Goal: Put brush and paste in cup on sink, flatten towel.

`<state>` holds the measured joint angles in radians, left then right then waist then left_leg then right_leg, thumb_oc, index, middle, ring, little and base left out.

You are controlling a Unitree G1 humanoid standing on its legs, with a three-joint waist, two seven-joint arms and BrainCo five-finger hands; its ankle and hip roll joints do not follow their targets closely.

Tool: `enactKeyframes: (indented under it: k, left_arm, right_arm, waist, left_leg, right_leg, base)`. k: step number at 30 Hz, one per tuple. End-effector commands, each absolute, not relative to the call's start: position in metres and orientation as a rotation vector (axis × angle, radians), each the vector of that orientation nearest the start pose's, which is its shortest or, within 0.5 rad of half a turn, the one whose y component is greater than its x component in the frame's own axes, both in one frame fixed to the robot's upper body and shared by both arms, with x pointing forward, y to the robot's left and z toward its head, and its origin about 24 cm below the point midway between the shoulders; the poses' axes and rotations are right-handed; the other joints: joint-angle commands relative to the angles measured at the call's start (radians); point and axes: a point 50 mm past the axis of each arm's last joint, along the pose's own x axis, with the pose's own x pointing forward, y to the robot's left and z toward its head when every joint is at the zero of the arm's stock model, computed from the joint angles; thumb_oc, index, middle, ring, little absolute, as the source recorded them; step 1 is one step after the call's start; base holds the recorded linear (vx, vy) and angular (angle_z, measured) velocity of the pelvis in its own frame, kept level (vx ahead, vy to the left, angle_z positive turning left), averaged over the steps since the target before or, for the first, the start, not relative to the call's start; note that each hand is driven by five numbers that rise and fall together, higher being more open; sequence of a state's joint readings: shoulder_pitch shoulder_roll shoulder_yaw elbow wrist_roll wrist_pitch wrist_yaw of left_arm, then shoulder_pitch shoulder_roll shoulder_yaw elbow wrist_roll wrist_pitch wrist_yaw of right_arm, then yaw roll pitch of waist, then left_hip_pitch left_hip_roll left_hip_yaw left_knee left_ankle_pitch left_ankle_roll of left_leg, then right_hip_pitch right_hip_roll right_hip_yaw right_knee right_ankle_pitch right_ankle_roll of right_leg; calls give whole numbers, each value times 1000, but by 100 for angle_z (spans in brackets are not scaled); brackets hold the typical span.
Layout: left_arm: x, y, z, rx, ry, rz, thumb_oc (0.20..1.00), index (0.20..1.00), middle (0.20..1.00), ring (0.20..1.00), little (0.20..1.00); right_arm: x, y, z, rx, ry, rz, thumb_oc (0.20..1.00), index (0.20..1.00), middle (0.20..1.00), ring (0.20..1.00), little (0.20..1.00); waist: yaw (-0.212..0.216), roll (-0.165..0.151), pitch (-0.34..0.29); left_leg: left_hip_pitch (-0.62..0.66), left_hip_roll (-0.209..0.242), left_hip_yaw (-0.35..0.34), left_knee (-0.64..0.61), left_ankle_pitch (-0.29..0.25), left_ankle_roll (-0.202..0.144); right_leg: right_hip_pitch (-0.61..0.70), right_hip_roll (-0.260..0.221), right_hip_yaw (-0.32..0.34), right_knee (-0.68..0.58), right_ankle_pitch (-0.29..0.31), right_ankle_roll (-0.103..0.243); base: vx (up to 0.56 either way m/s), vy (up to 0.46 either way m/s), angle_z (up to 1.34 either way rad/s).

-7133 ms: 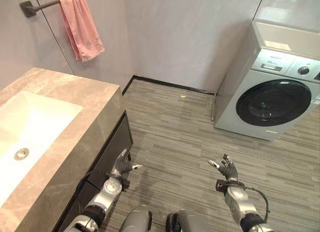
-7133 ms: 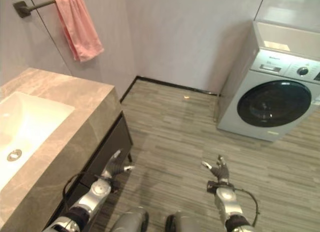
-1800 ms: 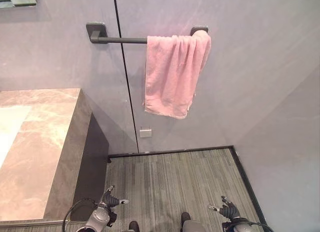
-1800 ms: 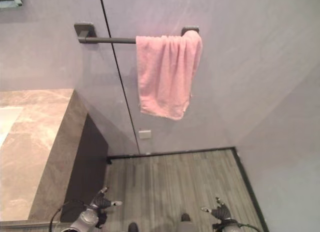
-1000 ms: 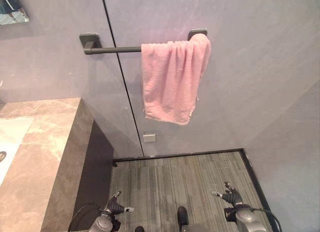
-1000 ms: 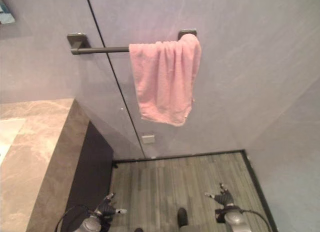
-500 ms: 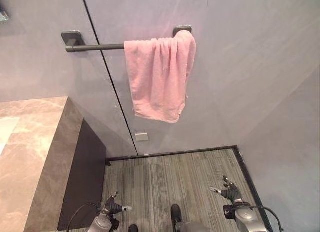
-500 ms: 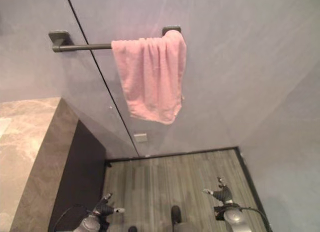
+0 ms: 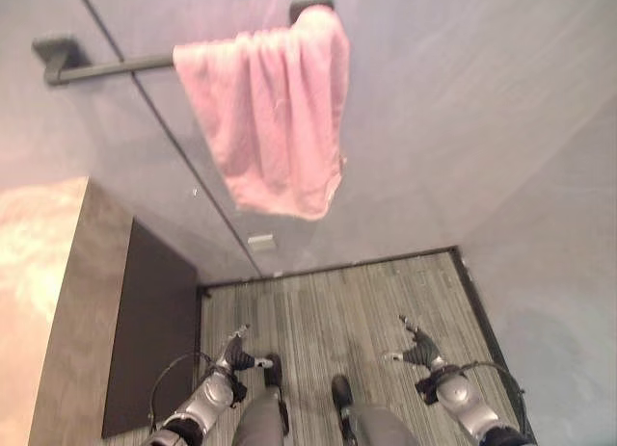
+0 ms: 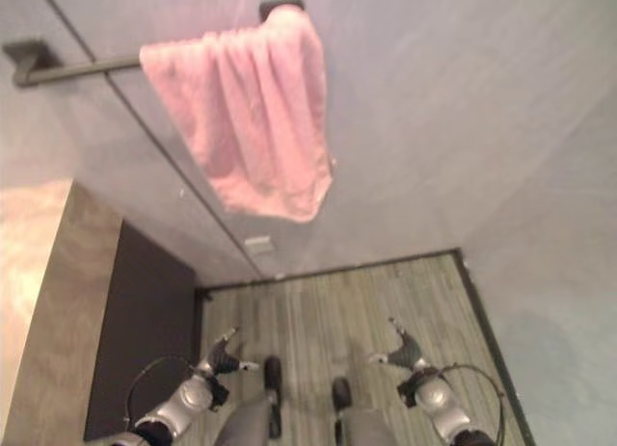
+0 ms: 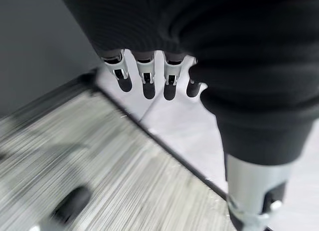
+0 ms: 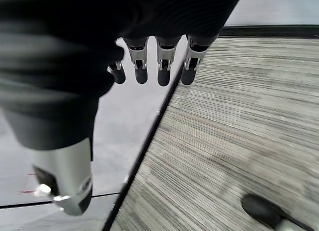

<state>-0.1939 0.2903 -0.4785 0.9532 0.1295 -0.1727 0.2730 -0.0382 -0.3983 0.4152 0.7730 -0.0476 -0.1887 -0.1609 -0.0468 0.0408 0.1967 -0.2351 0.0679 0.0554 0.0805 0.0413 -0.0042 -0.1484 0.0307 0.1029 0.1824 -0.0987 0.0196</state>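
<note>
Towel bunched high, hands low

The towel (image 9: 275,118) hangs bunched at the bar's (image 9: 116,67) right end, well above both hands; right hand (image 9: 420,351) and left hand (image 9: 234,354) empty, fingers relaxed apart.

Pink towel (image 9: 270,118) bunched on wall rail (image 9: 116,68)

Silver-grey arms; left hand (image 9: 234,353), right hand (image 9: 420,351): silver fingers, dark tips, dark ribbed covers.

Ahead of me a pink towel (image 9: 270,114) hangs bunched over the right end of a dark wall rail (image 9: 106,68), its lower edge uneven, high above the floor.
</note>
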Motion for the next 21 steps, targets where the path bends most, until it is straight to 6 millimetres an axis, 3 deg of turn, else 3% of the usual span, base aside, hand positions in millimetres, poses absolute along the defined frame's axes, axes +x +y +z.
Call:
enactKeyframes:
  k: [1,2,3,6,8,9,10,12,17,21]
  left_arm:
    - [225,213,-84,759,469,-101,1000,1000,1000,1000,1000]
    - [225,213,-84,759,469,-101,1000,1000,1000,1000,1000]
    - [224,215,-83,758,466,-100,1000,1000,1000,1000,1000]
    - [220,216,-88,781,495,-123,1000,1000,1000,1000,1000]
    - [215,220,-93,788,532,-113,1000,1000,1000,1000,1000]
    - [212,220,-97,779,556,-95,1000,1000,1000,1000,1000]
    - [212,219,-97,774,551,-95,1000,1000,1000,1000,1000]
    - [207,216,-99,788,545,-132,1000,1000,1000,1000,1000]
    - [189,222,-105,728,597,-116,1000,1000,1000,1000,1000]
    - [187,227,-104,720,597,-85,1000,1000,1000,1000,1000]
  right_arm:
    - [200,-194,-87,-548,483,194,1000,1000,1000,1000,1000]
    - [200,-194,-87,-548,483,194,1000,1000,1000,1000,1000]
    - [203,-190,-83,-534,459,203,1000,1000,1000,1000,1000]
    - [203,-188,-82,-535,451,216,1000,1000,1000,1000,1000]
    - [203,-188,-83,-523,457,203,1000,1000,1000,1000,1000]
    - [206,-187,-82,-537,446,201,1000,1000,1000,1000,1000]
    - [207,-189,-80,-547,439,196,1000,1000,1000,1000,1000]
    - [204,-196,-81,-512,460,160,1000,1000,1000,1000,1000]
    - [198,-233,-86,-458,544,-12,1000,1000,1000,1000,1000]
    - [195,-243,-87,-442,562,-75,1000,1000,1000,1000,1000]
  waist:
    - [4,-62,-35]
    - [4,-62,-35]
    - [-8,-58,-23]
    - [-28,-50,-15]
    - [-26,-54,-20]
    - [-31,-70,-12]
    - [-36,-80,-2]
    - [-31,-93,-20]
    - [-11,-81,-71]
    - [-5,-76,-80]
  left_leg:
    - [-55,-19,39,90,-18,-6]
    - [-55,-19,40,90,-18,-6]
    - [-14,-32,31,67,-29,16]
    - [33,-52,9,28,-40,29]
    - [61,-51,16,15,-53,22]
    - [103,-58,3,15,-85,10]
    - [115,-57,-14,42,-106,3]
    - [124,-58,-29,43,-104,-7]
    - [159,-23,-69,-1,-81,-42]
    - [169,-9,-82,-14,-73,-52]
  right_leg:
    - [72,-184,10,88,87,136]
    - [72,-185,10,89,87,136]
    - [26,-174,23,196,169,125]
    - [-34,-87,47,242,132,118]
    - [-41,-107,-5,129,100,118]
    - [-88,-131,-14,-79,151,138]
    - [-105,-156,-28,-121,176,151]
    - [-59,-154,-31,-139,178,142]
    - [24,-134,-68,-182,157,117]
    - [46,-124,-83,-194,146,109]
  base:
    - [129,205,-61]
    - [104,201,-33]
    - [124,251,-16]
    - [180,232,12]
    - [290,60,22]
    - [407,-133,2]
    - [352,-171,-4]
    - [179,-185,35]
    - [163,-169,82]
    - [77,-99,4]
